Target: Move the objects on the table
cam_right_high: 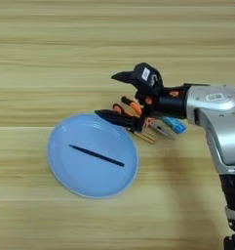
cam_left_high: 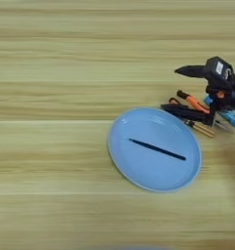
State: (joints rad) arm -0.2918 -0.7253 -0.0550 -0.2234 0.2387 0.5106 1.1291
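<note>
The bench spreads wide under me. On it lies the light-blue plate, shallow and smooth, likely slippery, best taken at its rim. My silver forearm shows only in the right eye view; the left cuts it off. My fingers stand spread wide, empty, at the plate's far right rim. The blue tube lies beneath my wrist, small and light. The thin black stick rests inside the plate, awkward to pinch flat.
</note>
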